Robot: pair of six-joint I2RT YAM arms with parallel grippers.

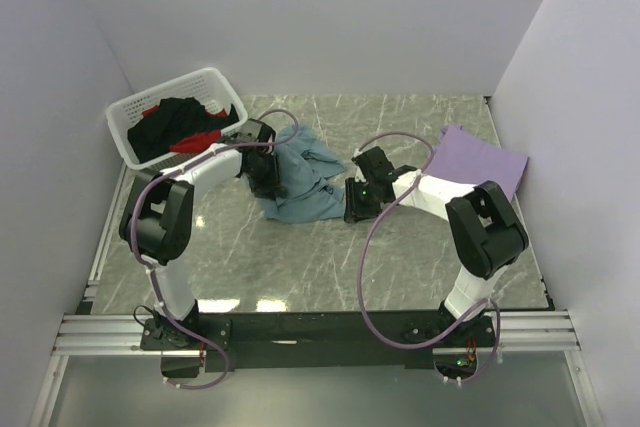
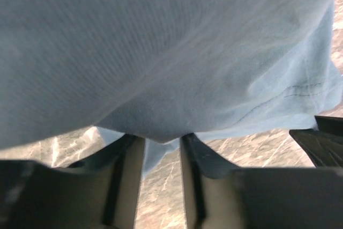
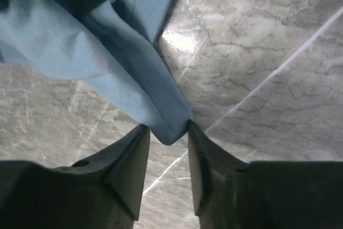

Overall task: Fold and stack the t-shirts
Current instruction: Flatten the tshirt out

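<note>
A dusty teal-blue t-shirt (image 1: 305, 182) lies crumpled mid-table between both grippers. My left gripper (image 1: 268, 179) is at its left edge. In the left wrist view the teal-blue t-shirt (image 2: 161, 52) fills the top, and a fold hangs into the narrowed gap of my left gripper (image 2: 162, 139). My right gripper (image 1: 356, 202) is at the shirt's right edge. A corner of the teal-blue t-shirt (image 3: 96, 52) sits between the tips of my right gripper (image 3: 168, 131), with marble showing between the jaws below. A lavender t-shirt (image 1: 482, 160) lies folded at the right.
A white slotted basket (image 1: 130, 109) at the back left holds a black shirt (image 1: 172, 125) and a red one (image 1: 197, 142). White walls close in the marble table (image 1: 300, 267) on three sides. The arm bases sit at the near edge.
</note>
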